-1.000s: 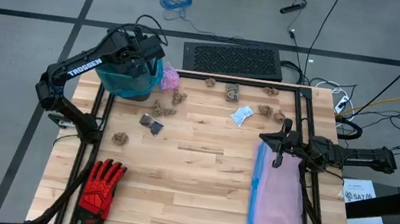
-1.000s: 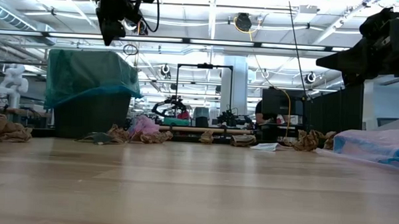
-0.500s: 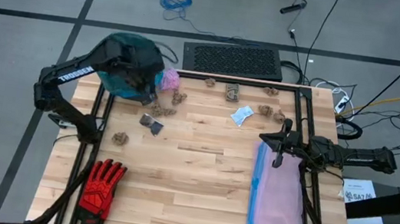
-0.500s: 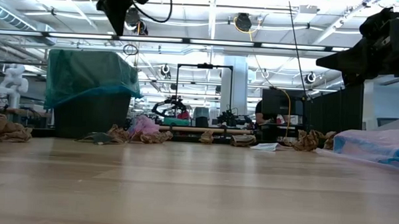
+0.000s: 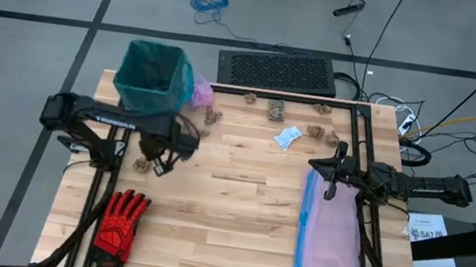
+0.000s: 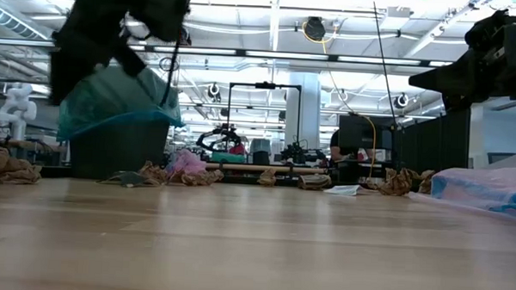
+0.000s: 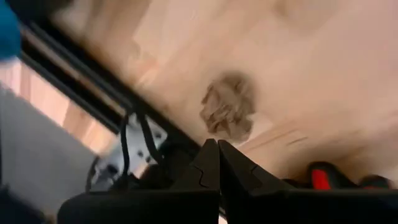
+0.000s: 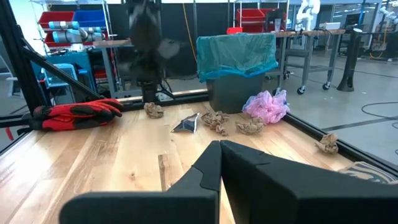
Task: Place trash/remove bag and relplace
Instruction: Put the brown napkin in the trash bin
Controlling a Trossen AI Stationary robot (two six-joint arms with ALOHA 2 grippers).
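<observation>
The left gripper, fingers pressed together, hangs over a paper lump beside the red glove, seemingly starting trash pickup, so it must spread and descend; the teal bag lines the bin at the table's far-left corner.

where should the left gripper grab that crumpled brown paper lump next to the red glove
Take the paper lump across its middle, from straight above. It is a small, irregular crumpled wad lying flat on the bare table, with no handle or edge to favour. Space shows around it in the left wrist view, clear of the red glove. The left gripper, fingers together, hangs right beside it and would need to open first.
</observation>
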